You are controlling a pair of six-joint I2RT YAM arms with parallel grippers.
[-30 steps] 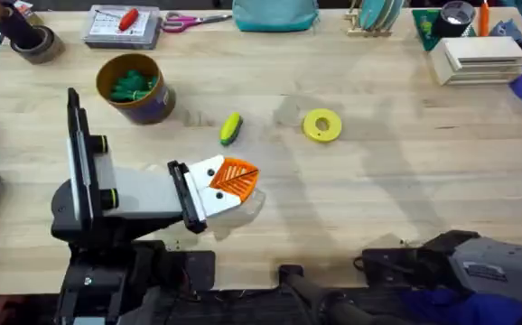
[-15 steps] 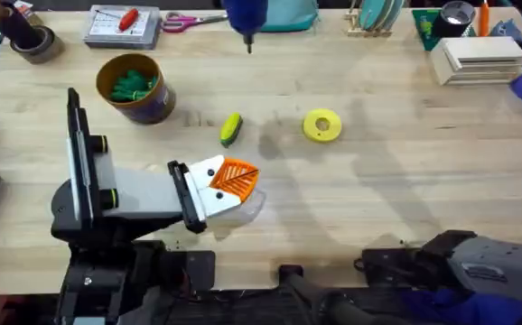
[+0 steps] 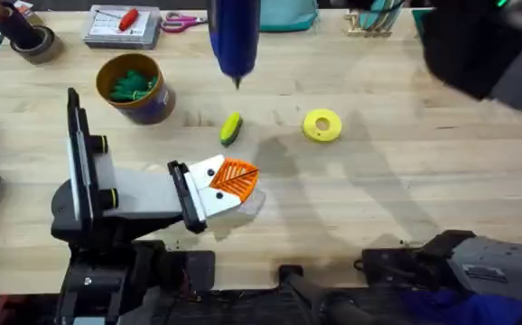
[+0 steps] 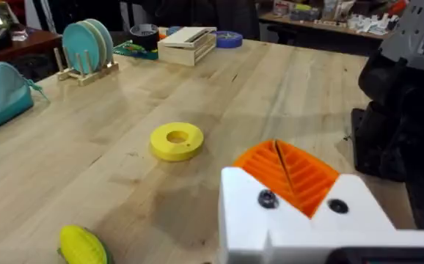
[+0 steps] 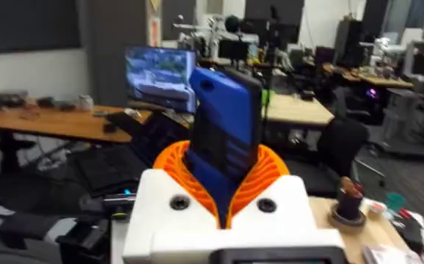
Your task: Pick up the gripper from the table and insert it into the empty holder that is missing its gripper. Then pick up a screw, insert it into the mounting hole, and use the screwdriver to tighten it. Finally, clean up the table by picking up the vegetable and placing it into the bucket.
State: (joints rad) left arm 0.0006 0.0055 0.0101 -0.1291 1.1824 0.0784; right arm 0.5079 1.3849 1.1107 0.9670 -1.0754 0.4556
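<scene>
Wooden table [image 3: 405, 181], screwdriver [image 3: 235, 36] in right gripper [image 5: 223, 198]

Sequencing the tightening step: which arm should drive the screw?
Right. The right gripper holds the blue screwdriver, tip down over the table. The left gripper, carrying the orange finger, sits low near the corn.

Robotics lab; workbenches [image 5: 43, 121], monitors [image 5: 161, 73]

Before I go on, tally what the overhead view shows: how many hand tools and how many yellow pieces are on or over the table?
Hand tools: 3 (blue screwdriver, red-handled tool, pink scissors)
Yellow pieces: 2 (corn, ring disc)
Total: 5
</scene>
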